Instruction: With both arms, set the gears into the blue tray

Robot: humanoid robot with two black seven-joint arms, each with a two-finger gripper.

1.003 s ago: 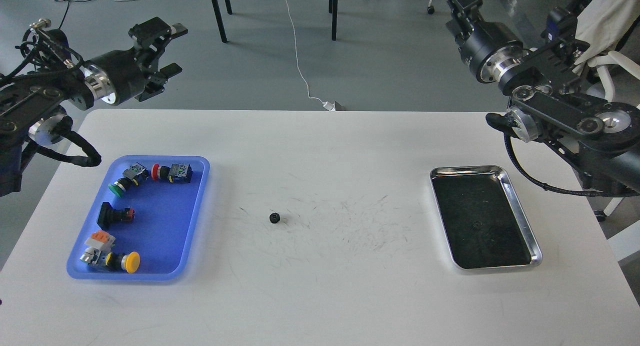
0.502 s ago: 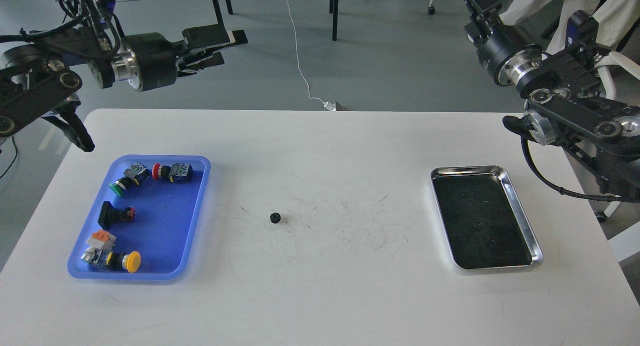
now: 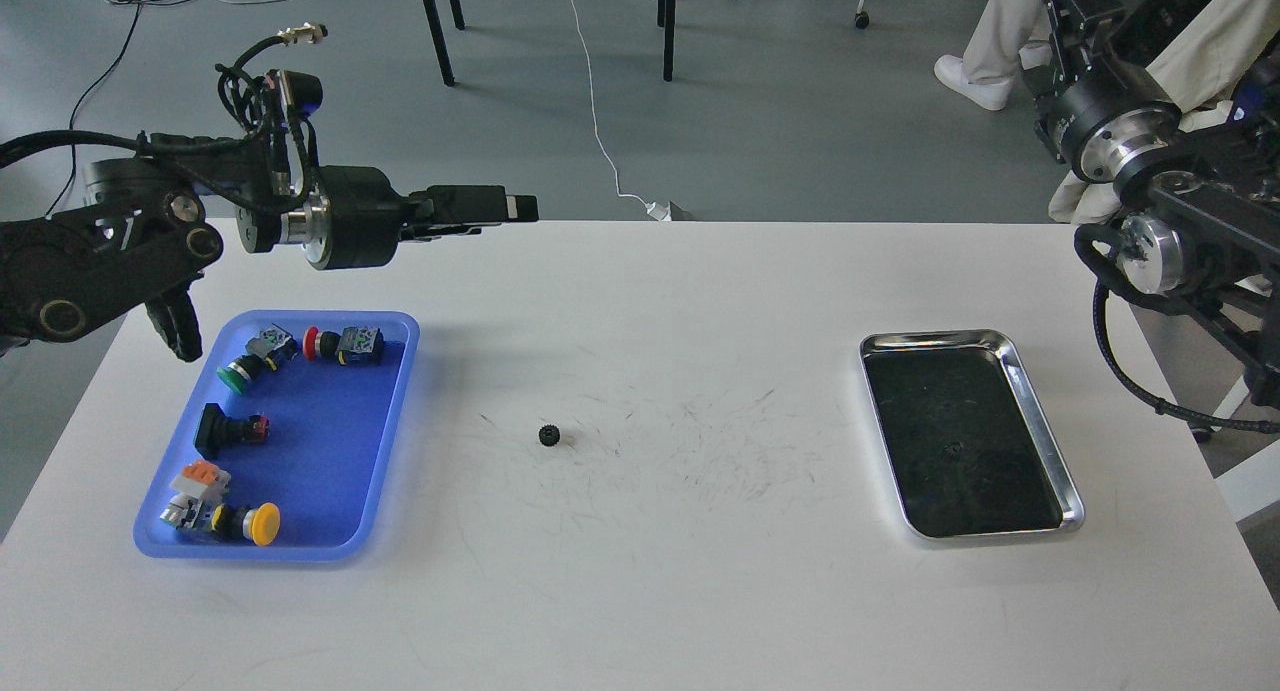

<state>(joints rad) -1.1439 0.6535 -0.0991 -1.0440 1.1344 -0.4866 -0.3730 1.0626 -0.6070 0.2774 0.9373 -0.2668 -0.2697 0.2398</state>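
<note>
A single black gear [image 3: 549,435] is lying on the white table [image 3: 640,591], between the blue tray [image 3: 330,441] on my left and the silver metal tray [image 3: 1040,441] on my right, nearer the blue one, touching neither. Faint dark scuff marks are spreading over the tabletop just to its right.

My left gripper [image 3: 505,209] is hanging over the far edge of the table, pointing sideways toward the right, well above and behind the gear. I am seeing it edge-on, its two fingers lying so close together that I cannot tell whether they are parted or pressed closed; nothing is showing between them.

My right arm [image 3: 1150,221] is reaching up at the far right corner of the view, beyond the table. Its far end is running up to the top edge, and I cannot make out its gripper there, so I cannot say how its fingers are standing.

The blue tray is holding five push-button switches: a green-capped one [image 3: 238,371] and a red-capped one [image 3: 340,344] near its far rim, a black one [image 3: 228,428] in the middle, and an orange-and-grey one [image 3: 198,481] beside a yellow-capped one [image 3: 245,522] near the front rim. The silver metal tray's dark inside is showing a small dark round thing [image 3: 952,449], too faint for me to identify.
</note>
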